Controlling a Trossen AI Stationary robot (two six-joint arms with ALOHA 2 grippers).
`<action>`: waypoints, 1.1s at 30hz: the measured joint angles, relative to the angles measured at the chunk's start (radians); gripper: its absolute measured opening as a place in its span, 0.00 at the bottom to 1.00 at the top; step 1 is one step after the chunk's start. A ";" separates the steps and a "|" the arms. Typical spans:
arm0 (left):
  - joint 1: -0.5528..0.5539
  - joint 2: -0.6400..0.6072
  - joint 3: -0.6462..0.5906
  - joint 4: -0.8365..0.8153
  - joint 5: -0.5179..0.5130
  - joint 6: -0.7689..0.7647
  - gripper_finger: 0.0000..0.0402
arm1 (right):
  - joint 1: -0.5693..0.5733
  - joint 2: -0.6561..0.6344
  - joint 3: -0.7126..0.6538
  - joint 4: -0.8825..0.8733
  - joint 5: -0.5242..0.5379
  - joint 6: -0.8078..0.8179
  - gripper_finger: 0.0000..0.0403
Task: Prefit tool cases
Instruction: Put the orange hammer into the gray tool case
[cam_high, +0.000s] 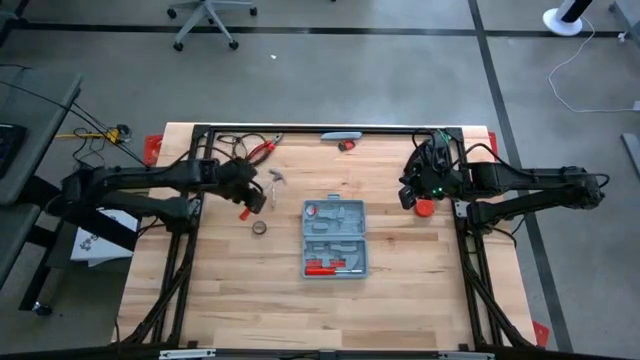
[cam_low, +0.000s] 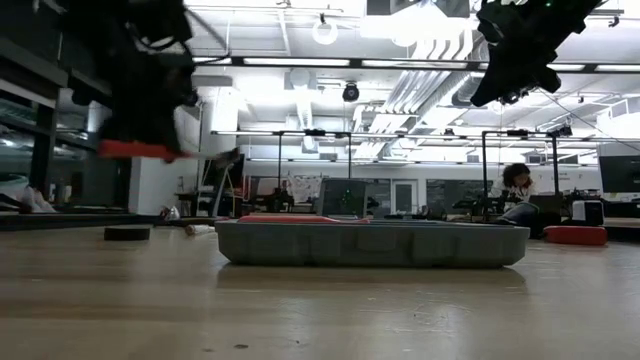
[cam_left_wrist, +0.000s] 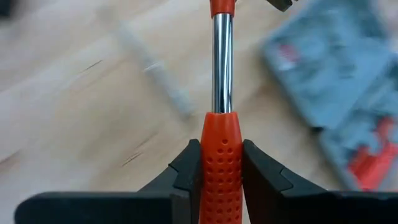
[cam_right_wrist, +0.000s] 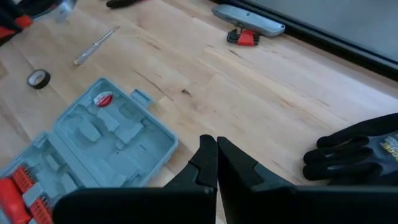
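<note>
Plainly, the fitting is only begun: the tool case lies open mid-table, most moulded slots bare, red pieces in its near half only. Bare wood surrounds it, giving open room on every side. The left gripper, just left of the case, is clamped on a red-handled hammer. The right gripper waits with fingers together, well right.

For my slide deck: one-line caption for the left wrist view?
Left gripper clamps a hammer by its orange grip above the wooden table, open tool case beyond.
</note>
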 joint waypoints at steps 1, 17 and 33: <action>-0.018 0.024 0.013 0.032 0.008 0.012 0.17 | 0.000 0.000 0.000 0.000 0.006 0.000 0.00; -0.239 0.642 0.461 0.249 0.027 0.365 0.17 | 0.000 0.000 0.000 0.000 0.009 -0.007 0.00; -0.403 0.844 0.587 0.342 0.076 0.406 0.01 | 0.000 0.000 0.000 -0.046 0.008 -0.007 0.00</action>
